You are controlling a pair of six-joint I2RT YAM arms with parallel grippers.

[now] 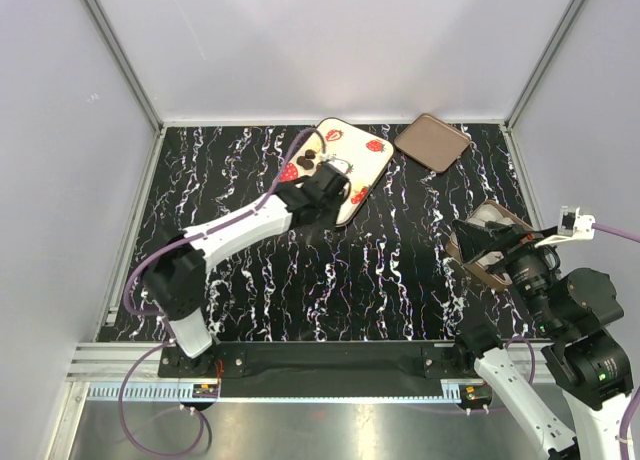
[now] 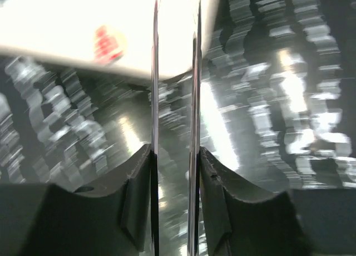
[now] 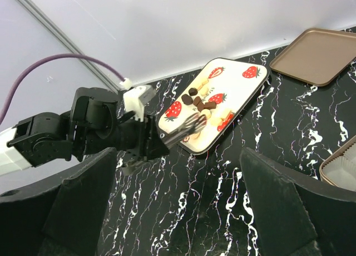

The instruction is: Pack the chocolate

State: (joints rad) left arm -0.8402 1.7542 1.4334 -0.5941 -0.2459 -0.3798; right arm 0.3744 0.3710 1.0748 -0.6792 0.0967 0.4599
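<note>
Packing is barely getting started, I reckon; the chocolate [image 3: 197, 100] is sitting on the strawberry tray [image 3: 245, 86] by the table's far edge; left end effector [image 2: 175, 151] is pinching metal tweezers [image 3: 186, 128] at the tray; right end effector [image 3: 178, 156] is gaping wide, empty, by the box [image 1: 490, 270] at the right edge.

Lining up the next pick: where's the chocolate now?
In the top view the chocolate sits on the strawberry tray at back centre, clustered near its left edge, beside the left gripper.
</note>
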